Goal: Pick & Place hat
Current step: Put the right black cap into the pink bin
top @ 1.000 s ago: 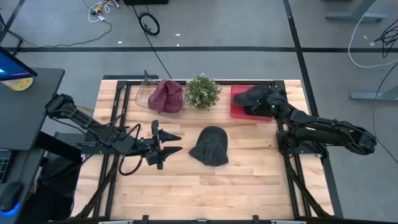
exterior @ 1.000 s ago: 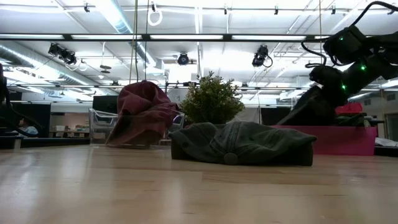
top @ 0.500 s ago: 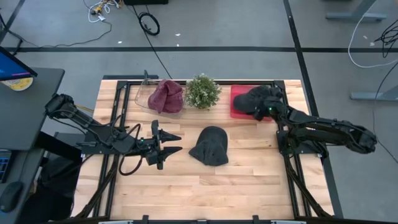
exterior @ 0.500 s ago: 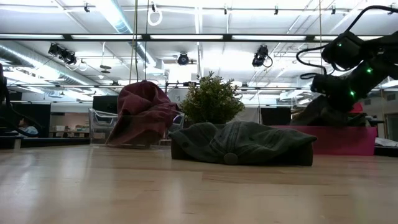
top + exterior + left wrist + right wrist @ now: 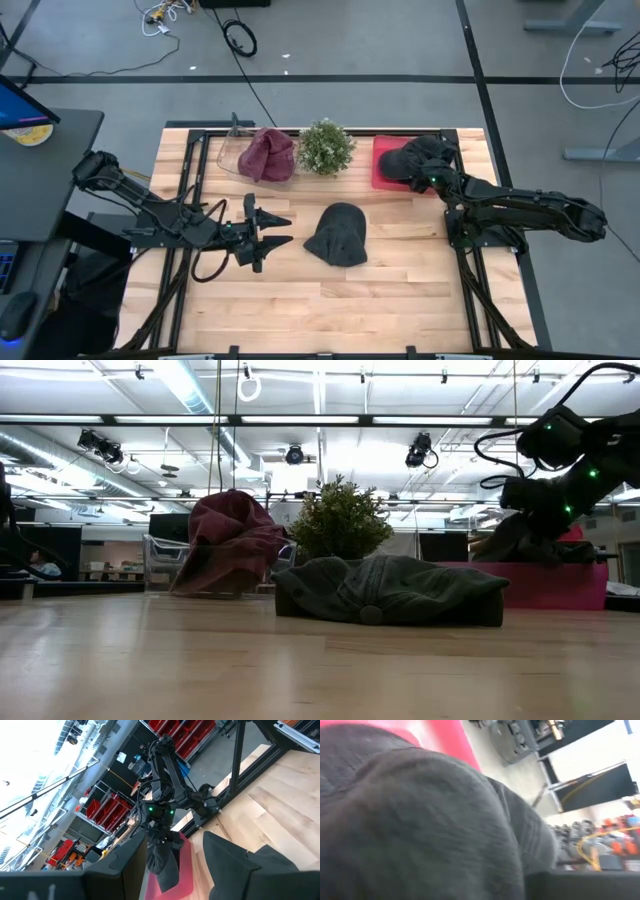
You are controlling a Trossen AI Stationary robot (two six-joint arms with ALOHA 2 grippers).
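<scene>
One dark grey hat (image 5: 338,236) (image 5: 390,590) lies flat on the middle of the wooden table. A second dark hat (image 5: 405,158) (image 5: 518,540) (image 5: 162,860) hangs from my right gripper (image 5: 418,172) (image 5: 545,505) over the red tray (image 5: 385,178) (image 5: 560,585) (image 5: 184,870) at the far right. Its cloth fills the right wrist view (image 5: 420,820). My left gripper (image 5: 280,230) (image 5: 175,837) waits open on the left, level with the table and pointing at the middle hat, about a hand's width from it. My right gripper is shut on the dark hat's upper part (image 5: 159,839), coming from the right at a slant. The cloth itself hides the fingers. The hat hangs bunched and slack below the gripper, above the red tray; whether its lower end (image 5: 515,556) touches the tray, I cannot tell.
A maroon hat (image 5: 268,155) (image 5: 228,540) sits in a clear container (image 5: 232,152) at the far edge, and a small green potted plant (image 5: 325,147) (image 5: 340,520) stands next to it. Bare wood spreads over the table's near half (image 5: 330,300).
My right gripper has shifted a little toward the table's near side over the red tray. The dark hat it holds, which slanted down to the tray's left part a second ago, has drawn up into a shorter bundle under the gripper.
</scene>
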